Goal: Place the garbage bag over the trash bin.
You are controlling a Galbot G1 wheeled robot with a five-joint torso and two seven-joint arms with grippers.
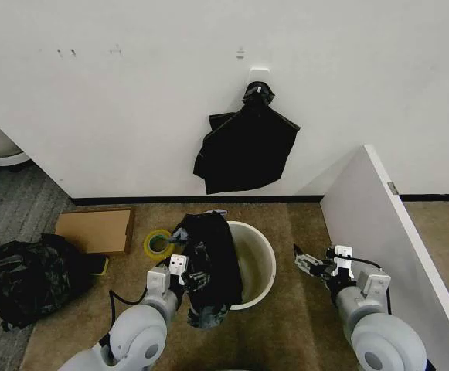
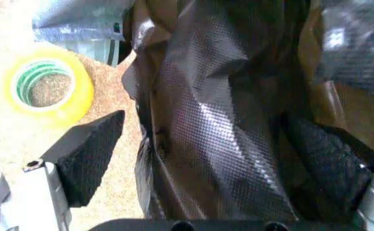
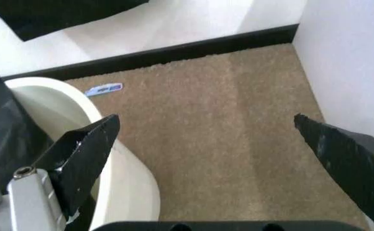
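Brown carpet [image 1: 286,325] ran from the robot's base up to a white wall, with a white partition [image 1: 379,224] on the right. Nearest, the left hand [image 1: 184,272] sat at the near left rim of the trash bin [image 1: 259,255]; in the left wrist view its fingers [image 2: 87,154] stood spread around the garbage bag [image 2: 225,120], touching it but not visibly pinching it. The bag lay draped over the bin's left rim, partly inside and partly hanging outside, the right side of the mouth uncovered. The right hand [image 1: 311,264] hovered released beside the bin's right rim, holding nothing. Draping seemed half done; next likely called for stretching the bag's free edge across the right rim. Farther off lay a yellow tape roll [image 1: 158,243], cardboard [image 1: 93,230], and a hanging black bag [image 1: 243,147].
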